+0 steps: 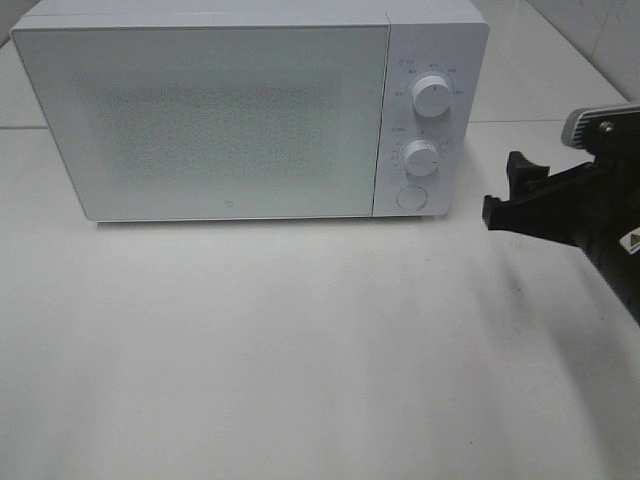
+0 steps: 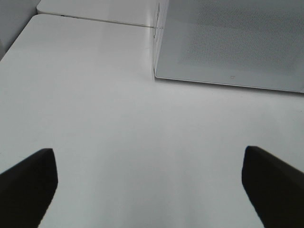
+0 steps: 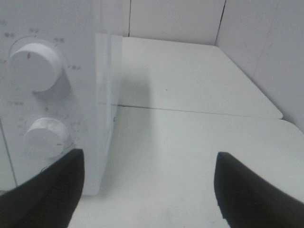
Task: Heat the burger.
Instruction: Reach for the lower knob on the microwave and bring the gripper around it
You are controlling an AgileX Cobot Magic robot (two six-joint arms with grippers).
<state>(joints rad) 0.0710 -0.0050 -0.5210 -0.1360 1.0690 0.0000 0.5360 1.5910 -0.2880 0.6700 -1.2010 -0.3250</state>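
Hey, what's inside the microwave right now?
The microwave is shut; its pale dotted door shows nothing behind it. Whether the burger sits inside cannot be told; none shows outside it.

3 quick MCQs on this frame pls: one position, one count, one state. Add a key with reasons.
1. Where is the right claw relative to the microwave?
A) off its right side, near the controls
B) in front of the middle of the door
C) above its top

2. How many knobs sit above the round button?
A) one
B) two
C) four

3. The microwave's door is:
A) shut
B) half open
C) taken off

Key:
1 A, the high view shows the claw to the right of the control panel.
2 B, two knobs are stacked above the button.
3 A, the door lies flush with the front, with no gap.
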